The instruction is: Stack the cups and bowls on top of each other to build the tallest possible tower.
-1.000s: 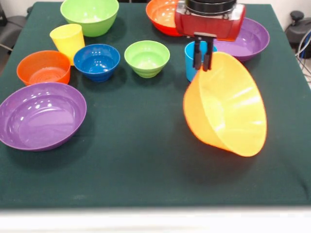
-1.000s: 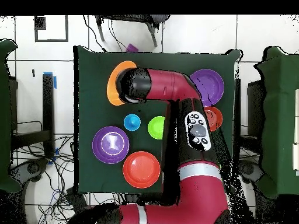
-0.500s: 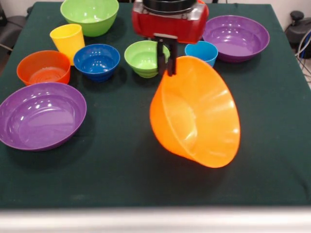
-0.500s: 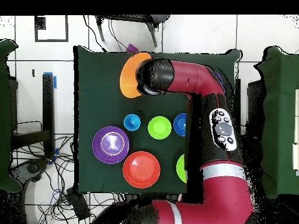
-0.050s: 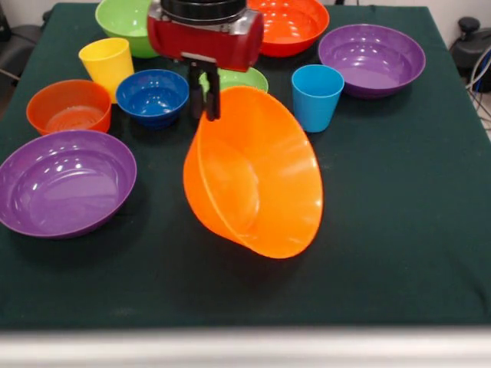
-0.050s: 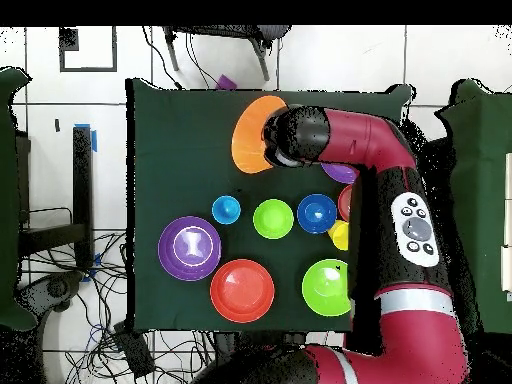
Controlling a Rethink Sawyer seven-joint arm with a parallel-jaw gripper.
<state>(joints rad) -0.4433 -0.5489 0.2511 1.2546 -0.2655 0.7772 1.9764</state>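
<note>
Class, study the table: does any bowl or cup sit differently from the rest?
Yes. The big orange bowl hangs tilted on its side, pinched at its rim by the pincer, while the others stand upright.

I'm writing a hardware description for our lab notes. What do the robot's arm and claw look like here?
The arm is a thick, rounded red tube with black joint sections and a pale grey band near its base. An oval grey panel with dark round buttons sits on one link. The wrist ends in a glossy red housing under a black ring. The claw is two thin, flat black fingers.
</note>
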